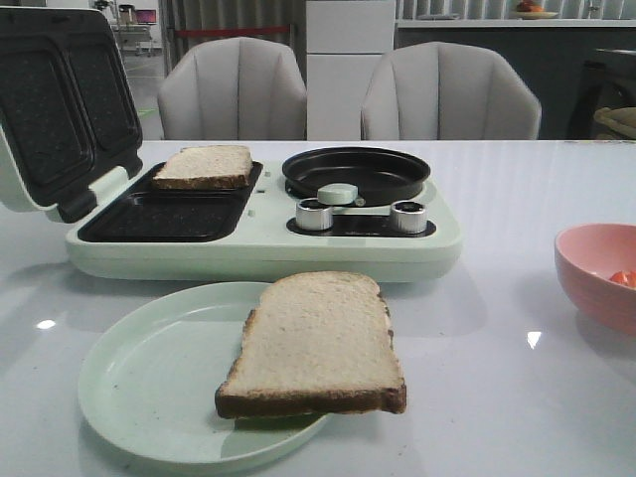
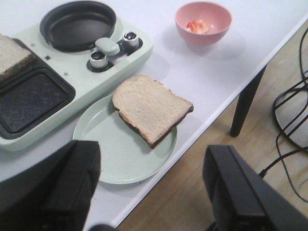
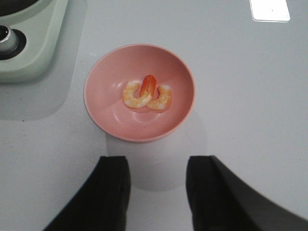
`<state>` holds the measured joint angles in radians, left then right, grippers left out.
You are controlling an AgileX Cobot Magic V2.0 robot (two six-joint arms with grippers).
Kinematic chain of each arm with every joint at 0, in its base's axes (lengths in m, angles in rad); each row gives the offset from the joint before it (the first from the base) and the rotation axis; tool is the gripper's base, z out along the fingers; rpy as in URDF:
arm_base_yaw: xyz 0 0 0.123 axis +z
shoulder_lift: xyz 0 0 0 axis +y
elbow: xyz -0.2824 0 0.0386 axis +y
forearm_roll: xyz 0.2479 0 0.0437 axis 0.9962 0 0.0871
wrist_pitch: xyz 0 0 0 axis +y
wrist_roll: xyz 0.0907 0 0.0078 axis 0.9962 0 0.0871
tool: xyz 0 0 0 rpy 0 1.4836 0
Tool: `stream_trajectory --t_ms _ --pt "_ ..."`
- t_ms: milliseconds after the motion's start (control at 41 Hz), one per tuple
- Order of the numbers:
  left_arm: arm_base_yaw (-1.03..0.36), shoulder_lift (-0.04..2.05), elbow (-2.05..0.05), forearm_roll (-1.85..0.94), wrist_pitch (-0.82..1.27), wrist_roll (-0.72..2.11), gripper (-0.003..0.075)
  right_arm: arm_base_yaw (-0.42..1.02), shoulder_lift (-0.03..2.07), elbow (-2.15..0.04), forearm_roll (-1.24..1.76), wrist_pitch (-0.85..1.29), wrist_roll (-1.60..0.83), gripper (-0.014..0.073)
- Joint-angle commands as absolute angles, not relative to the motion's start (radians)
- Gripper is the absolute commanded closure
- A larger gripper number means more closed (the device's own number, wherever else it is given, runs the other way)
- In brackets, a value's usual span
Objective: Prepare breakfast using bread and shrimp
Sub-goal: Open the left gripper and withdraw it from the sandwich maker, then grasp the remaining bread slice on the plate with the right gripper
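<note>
One bread slice [image 1: 316, 343] lies on a pale green plate [image 1: 149, 383] at the table's front, overhanging its right rim; it also shows in the left wrist view [image 2: 151, 107]. A second slice [image 1: 205, 166] lies in the rear well of the sandwich maker [image 1: 263, 248]. The shrimp [image 3: 147, 94], two curled orange-white pieces, lie in a pink bowl [image 3: 108, 113] at the table's right side [image 1: 594, 273]. My right gripper [image 3: 156, 185] is open and empty above the table beside the bowl. My left gripper [image 2: 151, 180] is open and empty over the table's front edge near the plate.
The sandwich maker's lid [image 1: 60, 104] stands open at the left. A black round pan [image 1: 356, 171] and two knobs [image 1: 316, 215] sit on its right half. Two grey chairs [image 1: 234, 89] stand behind the table. The table's edge, a leg [image 2: 245, 103] and floor cables [image 2: 293, 110] show.
</note>
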<state>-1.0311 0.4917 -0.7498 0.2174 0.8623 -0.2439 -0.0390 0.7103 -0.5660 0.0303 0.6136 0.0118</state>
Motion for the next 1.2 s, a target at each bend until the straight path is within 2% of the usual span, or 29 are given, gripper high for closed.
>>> stream_trajectory --t_ms 0,195,439,635,879,1172 --pt "-1.038 0.447 -0.762 0.200 0.784 -0.244 0.0213 -0.046 0.714 -0.594 0.021 0.524 0.010 0.0183" --pt "-1.038 0.422 -0.753 0.200 0.782 -0.244 0.0213 -0.045 0.722 -0.594 0.299 0.592 -0.015 0.0183" --pt "-1.038 0.422 -0.752 0.200 0.756 -0.244 0.0213 0.058 0.871 -0.594 0.743 0.709 -0.357 0.0172" --pt "-1.038 0.422 -0.752 0.200 0.754 -0.244 0.0213 0.206 1.069 -0.594 0.968 0.656 -0.521 0.0006" --pt "-1.038 0.422 -0.752 0.200 0.754 -0.244 0.0213 0.363 1.368 -0.662 1.087 0.541 -0.571 0.0005" --pt "-1.038 0.422 -0.752 0.200 0.754 -0.244 0.0213 0.377 1.648 -0.839 1.094 0.611 -0.571 0.0005"
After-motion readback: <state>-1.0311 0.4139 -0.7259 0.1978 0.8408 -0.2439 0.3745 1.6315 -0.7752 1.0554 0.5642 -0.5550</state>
